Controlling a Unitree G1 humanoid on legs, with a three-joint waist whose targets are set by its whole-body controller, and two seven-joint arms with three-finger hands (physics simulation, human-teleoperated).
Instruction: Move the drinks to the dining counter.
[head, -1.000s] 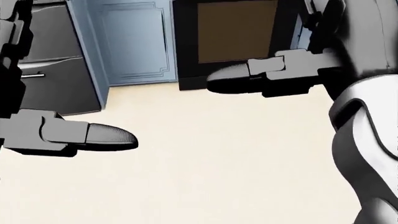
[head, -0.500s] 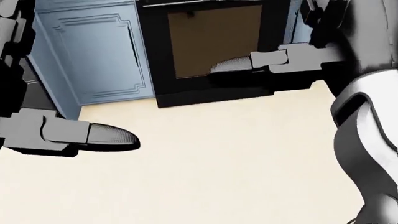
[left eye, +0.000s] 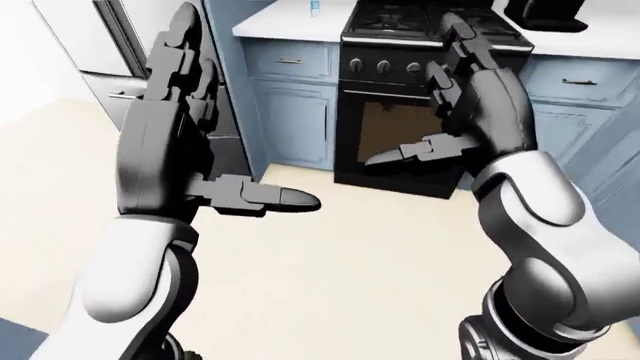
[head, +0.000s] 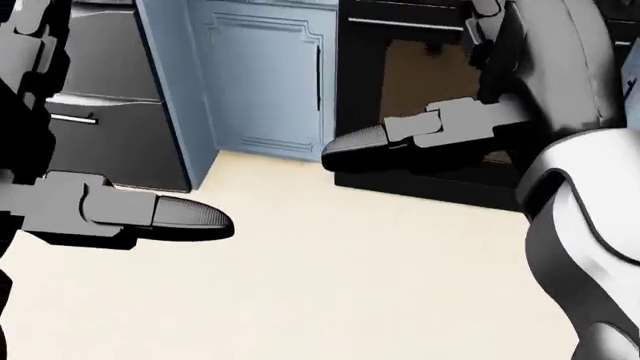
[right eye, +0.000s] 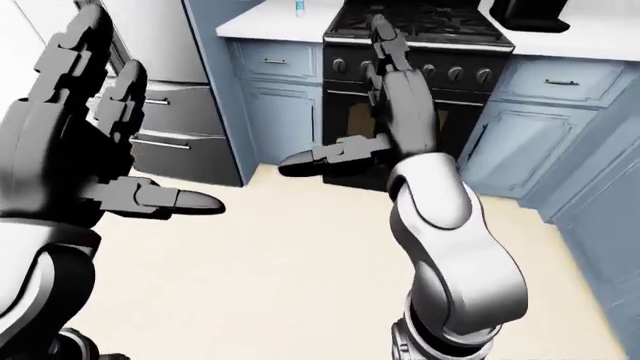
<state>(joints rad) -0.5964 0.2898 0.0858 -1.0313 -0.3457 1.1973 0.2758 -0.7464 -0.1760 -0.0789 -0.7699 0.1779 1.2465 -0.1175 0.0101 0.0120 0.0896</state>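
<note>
Facing a kitchen run of blue cabinets, both hands are raised with fingers held together and thumbs jutting inward, neither one gripping anything. In the left-eye view the left hand (left eye: 175, 146) fills the left half of the frame, fingers pointing up and its thumb stretched toward the middle; the right hand (left eye: 475, 105) stands at upper right, palm turned inward, thumb pointing left across a black oven (left eye: 400, 112). The oven sits at top centre of that view, with a row of knobs above a brownish glass door and burner grates on its top. Blue cabinets (left eye: 295, 112) flank it on either side under a white counter (left eye: 275, 22). On that counter, at the very top edge just left of the stove, stands a small pale bottle (left eye: 314, 7), most likely one of the drinks, though it is too small and too cropped to tell for certain; it is well apart from both hands. A dark appliance (right eye: 530, 13) sits on the counter in the upper right corner of the right-eye view. A steel refrigerator (right eye: 165, 67) with bar handles stands at the left of that view. Cream floor (head: 360, 285) fills the lower part of every view.
</note>
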